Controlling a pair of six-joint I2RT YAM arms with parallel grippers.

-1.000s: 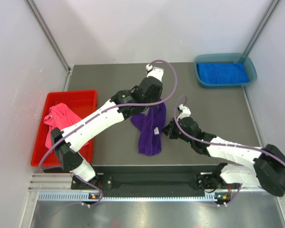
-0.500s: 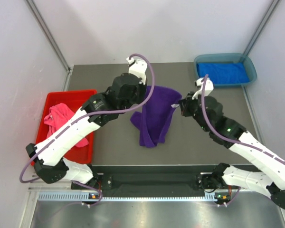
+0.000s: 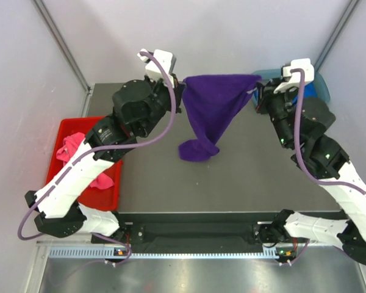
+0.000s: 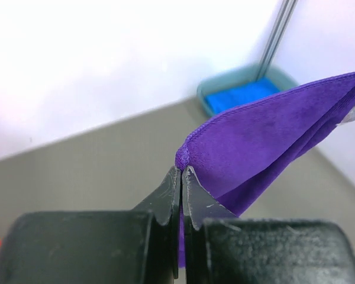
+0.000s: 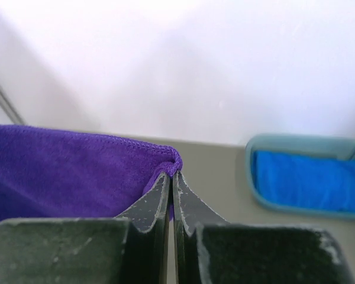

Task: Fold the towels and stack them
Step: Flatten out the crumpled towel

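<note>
Left gripper (image 4: pixel 181 171): I read both fingers pressed together with no gap between them. They pinch one corner of the purple towel (image 3: pixel 216 101), and the hem bunches right at the tips.
Right gripper (image 5: pixel 171 174): closed just as tightly. I see the stitched opposite corner of the same towel caught between its tips.
Purple towel, position: it hangs in the air between the two grippers, over the far half of the table (image 3: pixel 152 183). Its top edge is stretched nearly level from one gripper to the other.
Purple towel, shape: the cloth narrows downward to a bunched lower end. I cannot tell from the top view whether that end touches the table or hangs just above it.
Red bin (image 3: pixel 85 122): it sits at the table's left edge, well apart from the hanging towel. It holds a crumpled pink towel (image 3: pixel 73 149), partly hidden by the left arm.
Teal tray (image 5: pixel 284 143): it stands at the far right corner of the table. A folded blue towel (image 5: pixel 310 180) lies flat inside it. In the top view the right arm hides most of the tray.
</note>
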